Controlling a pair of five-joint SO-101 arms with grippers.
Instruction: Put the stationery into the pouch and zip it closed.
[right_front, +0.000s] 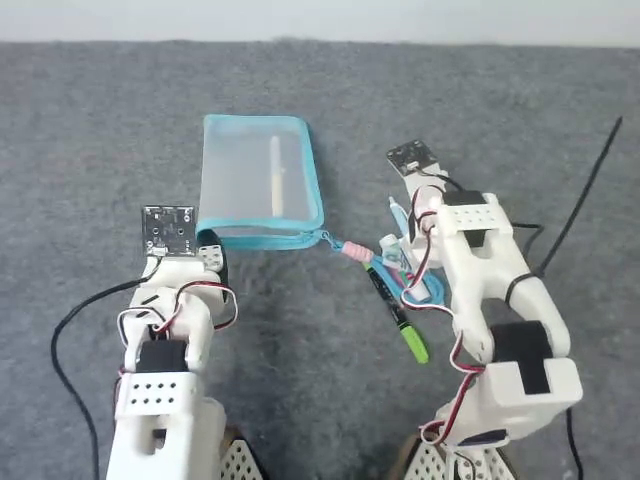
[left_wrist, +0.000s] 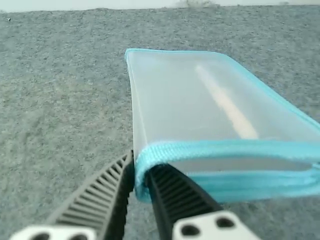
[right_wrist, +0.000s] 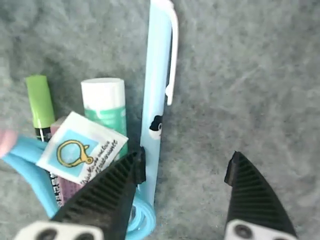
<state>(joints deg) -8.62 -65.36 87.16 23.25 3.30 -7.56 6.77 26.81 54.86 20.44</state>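
Note:
A translucent pouch (right_front: 255, 175) with a teal zipper edge has its near edge held up off the table, a pale stick (left_wrist: 227, 105) inside it. My left gripper (left_wrist: 141, 186) is shut on the pouch's near left corner (right_front: 212, 250). A pink zipper pull (right_front: 355, 250) hangs off the pouch's right end. Beside it lies a stationery pile: a light blue pen (right_wrist: 157, 100), a white and green glue stick (right_wrist: 105, 107), a green highlighter (right_front: 397, 312) and a tagged blue loop (right_wrist: 82, 147). My right gripper (right_wrist: 182, 175) hovers open just over the pen, one finger (right_wrist: 112, 192) at the pen's side.
Grey carpet-like cloth (right_front: 520, 110) covers the whole table. Black cables trail at the left (right_front: 60, 340) and the right (right_front: 590, 180) of the arms. Bare cloth lies beyond the pouch and between the two arms.

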